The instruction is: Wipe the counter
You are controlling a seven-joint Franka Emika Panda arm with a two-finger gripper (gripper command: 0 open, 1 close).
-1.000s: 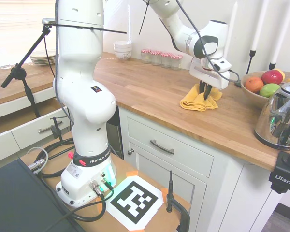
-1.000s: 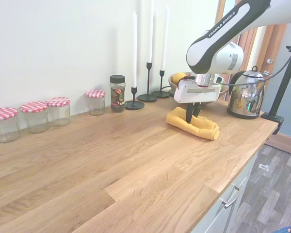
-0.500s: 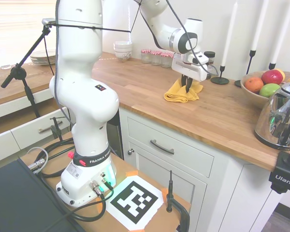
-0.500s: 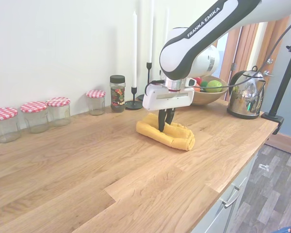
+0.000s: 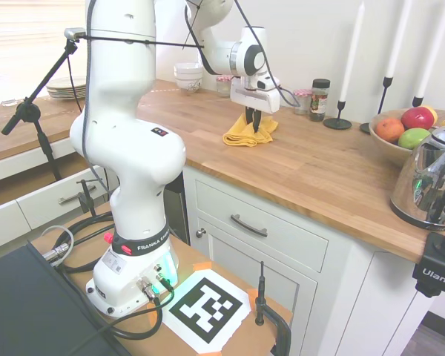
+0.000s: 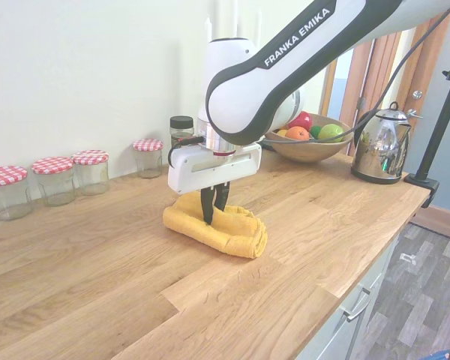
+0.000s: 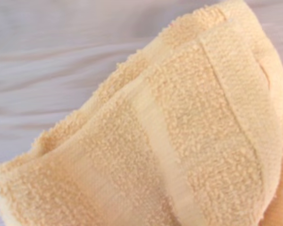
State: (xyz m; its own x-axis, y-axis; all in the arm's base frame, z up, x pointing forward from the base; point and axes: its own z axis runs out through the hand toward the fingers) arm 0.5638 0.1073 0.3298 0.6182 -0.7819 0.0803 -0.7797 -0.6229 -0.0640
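Jars (image 6: 56,178), red-checked lids, by wall left of cloth; contents not clear. Gripper (image 6: 212,215) pinched shut on yellow cloth (image 6: 219,229), pressing it flat on counter (image 6: 285,247). Cloth has slid well away from kettle (image 6: 380,142) toward jars over last second: wipe stroke under way, stretch near kettle covered. Spice jar (image 6: 181,133) behind cloth, dark contents. Bowl (image 6: 309,149) right of cloth holds fruit.

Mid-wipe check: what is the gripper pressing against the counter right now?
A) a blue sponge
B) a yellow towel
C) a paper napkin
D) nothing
B: the gripper is shut on a folded yellow towel that lies on the counter, and the wrist view shows its looped weave.
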